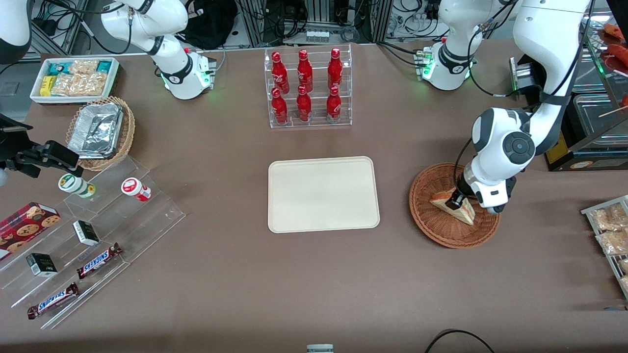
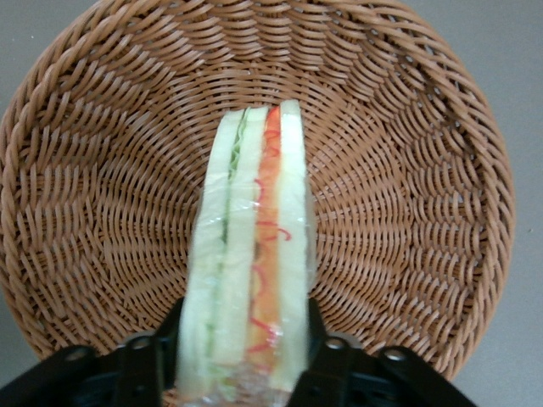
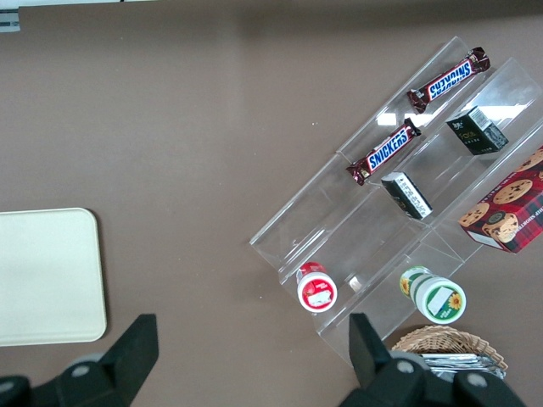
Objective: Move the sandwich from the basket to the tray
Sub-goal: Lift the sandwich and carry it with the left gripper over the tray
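The sandwich (image 2: 250, 254) is pinched across its layers between the fingers of the left gripper (image 2: 246, 360), its long axis running straight out from them, inside the basket (image 2: 407, 212). The tray (image 1: 323, 193) lies sideways from the gripper, toward the parked arm's end.

You're looking at a robotics lab dressed up as a snack counter. The brown table (image 1: 314, 274) carries shop-style stock: a clear rack of red bottles (image 1: 307, 87), tiered acrylic steps (image 1: 98, 230) with Snickers bars (image 1: 99, 260) and a cookie box (image 1: 27, 223), and a white bin of snack packets (image 1: 76, 78). Cable bundles and metal framing (image 1: 324, 19) run along the table's edge by the arm bases (image 1: 189, 78). The gripper (image 2: 242, 360) sits in the wicker basket (image 1: 454, 206).
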`<state>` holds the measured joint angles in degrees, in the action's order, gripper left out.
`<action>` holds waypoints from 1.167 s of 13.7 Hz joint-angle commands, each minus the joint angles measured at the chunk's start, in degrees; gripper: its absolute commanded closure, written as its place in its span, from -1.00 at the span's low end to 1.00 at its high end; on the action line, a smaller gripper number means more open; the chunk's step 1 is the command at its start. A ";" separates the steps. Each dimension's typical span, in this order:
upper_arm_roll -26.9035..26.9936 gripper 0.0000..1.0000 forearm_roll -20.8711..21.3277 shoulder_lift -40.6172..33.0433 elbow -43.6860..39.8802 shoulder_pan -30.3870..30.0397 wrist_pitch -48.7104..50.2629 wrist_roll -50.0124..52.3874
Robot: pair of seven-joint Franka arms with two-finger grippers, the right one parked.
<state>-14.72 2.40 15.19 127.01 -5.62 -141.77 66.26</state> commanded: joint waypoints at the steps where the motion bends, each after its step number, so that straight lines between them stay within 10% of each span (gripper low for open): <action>1: -0.84 0.87 0.06 -0.51 -2.19 -0.80 2.01 0.01; 8: -2.77 0.87 0.67 -3.68 -22.82 3.58 33.72 -9.31; 16: -2.77 0.86 0.59 7.03 -36.38 25.29 37.19 -10.36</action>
<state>-18.07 2.63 17.20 95.22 16.13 -105.72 57.53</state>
